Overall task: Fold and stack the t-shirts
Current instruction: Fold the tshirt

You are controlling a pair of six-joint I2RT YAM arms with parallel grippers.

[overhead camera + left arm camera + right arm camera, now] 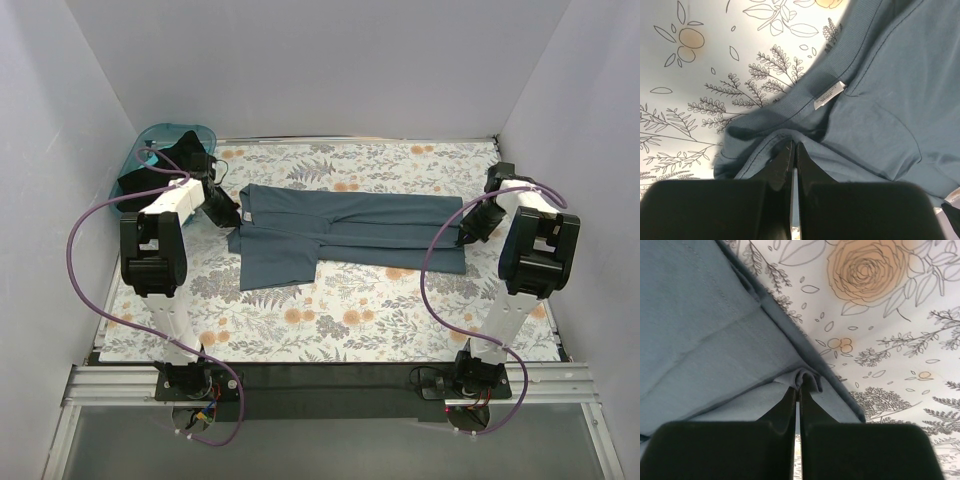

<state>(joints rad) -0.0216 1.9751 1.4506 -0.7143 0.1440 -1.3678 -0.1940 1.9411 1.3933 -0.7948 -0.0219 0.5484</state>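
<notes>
Folds of soft slate tee (340,225) sit pinched in left tool (793,146) and right tool (797,389).

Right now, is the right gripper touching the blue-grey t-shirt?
Touching. The right wrist view shows the right gripper shut, pinching a bunched fold of the blue-grey t-shirt.

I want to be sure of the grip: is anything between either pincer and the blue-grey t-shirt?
No, nothing visible. The left pincer is shut on the blue-grey t-shirt near its collar, the right pincer on a bunched edge at the opposite end; cloth lies directly in both.
</notes>
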